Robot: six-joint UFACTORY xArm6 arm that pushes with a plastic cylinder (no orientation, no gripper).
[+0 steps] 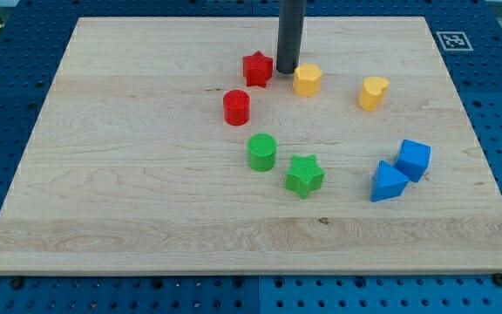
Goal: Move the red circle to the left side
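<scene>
Rod tip (287, 71), my tool, no jaws so nothing to spread or pinch; sits toward far edge of wooden counter (103, 201), between red star block (257, 68) and yellow hexagon-ish block (307, 78). Red round cylinder block (236, 107) just nearer, around counter middle, clear of tip. Looks light, stiff, slidey plastic; round wall may roll off rod, so push square on right face.

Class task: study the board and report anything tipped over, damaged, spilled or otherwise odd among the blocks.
Nothing stands out. All eight blocks sit flat on the wooden board, none stacked, broken or over an edge. My tip rests between the red star and a yellow block, up-right of the red circle.
</scene>
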